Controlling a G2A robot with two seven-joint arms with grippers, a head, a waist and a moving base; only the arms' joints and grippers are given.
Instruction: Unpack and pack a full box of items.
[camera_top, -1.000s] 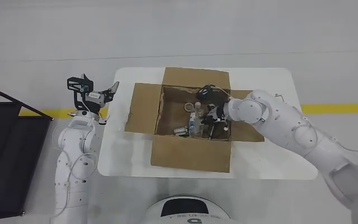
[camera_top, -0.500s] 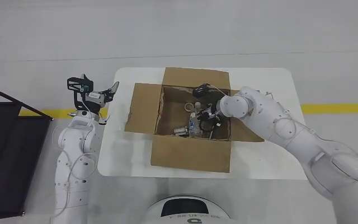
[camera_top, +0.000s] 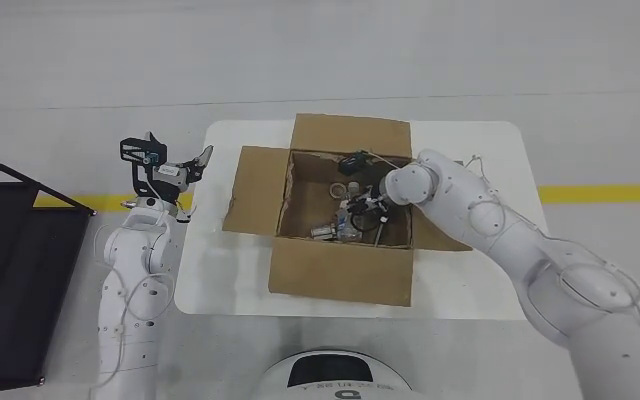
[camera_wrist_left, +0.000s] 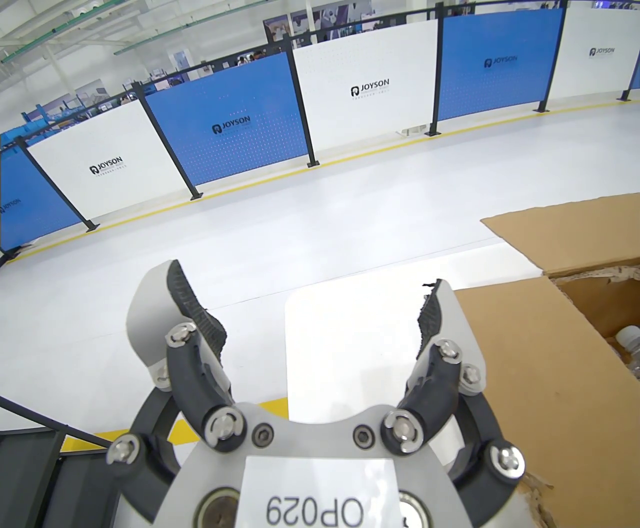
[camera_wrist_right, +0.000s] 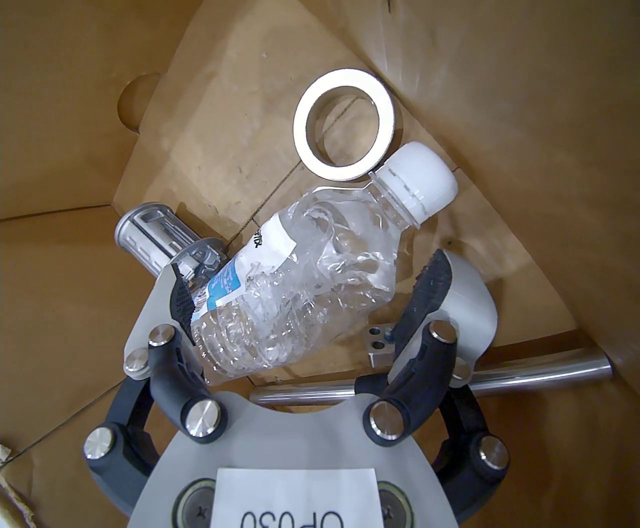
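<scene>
Top view: white table, open cardboard box at centre with its flaps splayed. The right arm comes in from 3 o'clock, and the right gripper is down inside the box among loose items. The left gripper hangs off the table's 9 o'clock edge, well apart from the box.

Left wrist view: left fingers spread wide with nothing between them. A box flap lies beside them. The white cap of a bottle shows inside the box.

Right wrist view: jaws spread, straddling the crumpled clear bottle on the box floor. One pad touches its label; the other is just apart. A metal ring lies beside the cap. A grey cylinder part, a small metal block and a steel rod lie nearby.
</scene>
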